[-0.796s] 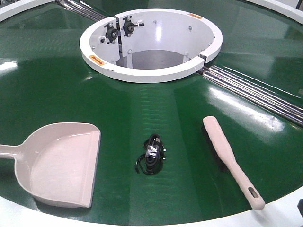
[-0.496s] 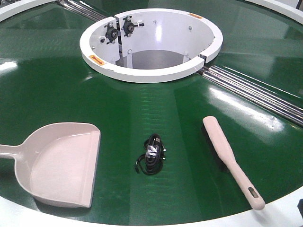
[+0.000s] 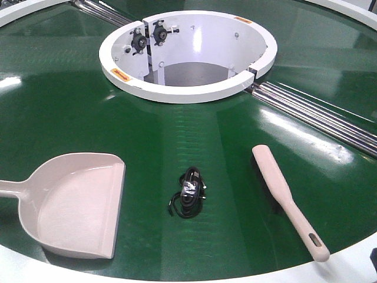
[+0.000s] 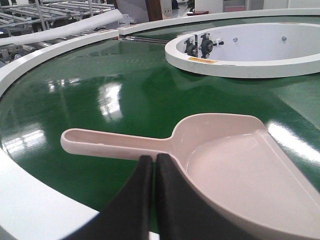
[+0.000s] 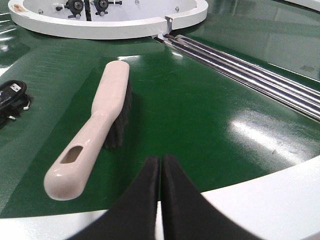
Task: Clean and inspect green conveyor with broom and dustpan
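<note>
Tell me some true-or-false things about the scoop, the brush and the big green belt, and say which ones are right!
1. The dustpan lies on the green conveyor. True.
2. The broom sits inside the dustpan. False: it lies on the belt, well apart from the dustpan.
3. A black cable lies between the dustpan and the broom. True.
4. The left gripper grips the dustpan's handle. False: it is shut, with nothing between its fingers.
5. The right gripper is shut. True.
6. The dustpan is full of rubbish. False: it is empty.
</note>
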{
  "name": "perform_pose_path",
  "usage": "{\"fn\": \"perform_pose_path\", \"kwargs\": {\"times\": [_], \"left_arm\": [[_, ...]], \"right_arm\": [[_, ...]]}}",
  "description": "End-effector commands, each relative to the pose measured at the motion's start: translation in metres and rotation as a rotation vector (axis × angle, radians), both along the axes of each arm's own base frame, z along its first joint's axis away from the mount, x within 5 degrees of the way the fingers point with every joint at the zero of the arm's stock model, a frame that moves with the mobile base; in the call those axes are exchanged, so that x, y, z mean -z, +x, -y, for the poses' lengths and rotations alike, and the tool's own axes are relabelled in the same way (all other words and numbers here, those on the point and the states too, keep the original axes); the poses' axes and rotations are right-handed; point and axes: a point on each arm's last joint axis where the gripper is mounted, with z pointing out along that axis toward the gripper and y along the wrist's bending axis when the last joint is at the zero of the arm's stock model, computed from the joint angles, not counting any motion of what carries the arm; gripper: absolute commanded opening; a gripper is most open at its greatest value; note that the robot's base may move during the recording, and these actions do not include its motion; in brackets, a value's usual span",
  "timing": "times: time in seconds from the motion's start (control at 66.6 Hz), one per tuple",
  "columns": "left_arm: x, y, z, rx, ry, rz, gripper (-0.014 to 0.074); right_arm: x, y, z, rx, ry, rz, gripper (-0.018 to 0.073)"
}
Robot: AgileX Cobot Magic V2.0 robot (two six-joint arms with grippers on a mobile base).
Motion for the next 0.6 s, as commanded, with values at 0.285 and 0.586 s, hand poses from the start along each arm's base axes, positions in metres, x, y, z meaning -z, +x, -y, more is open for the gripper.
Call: {"fn": "perform_pose_path", "kwargs": {"times": [0.285,0.586], "left_arm": [[-0.0014,0.0003,-0.001,-0.012,-0.01,0.069,-0.0006],[-0.0023,0.0003,-0.0007,-0.012,-0.05,0.08,-0.0006]], "right_arm": [[-0.001,0.0013,0.0015,0.017,-0.005,0.065,-0.0008],[-0.0058,0.0021,0.0023,0.027,-0.002,0.116,-0.0008]]}}
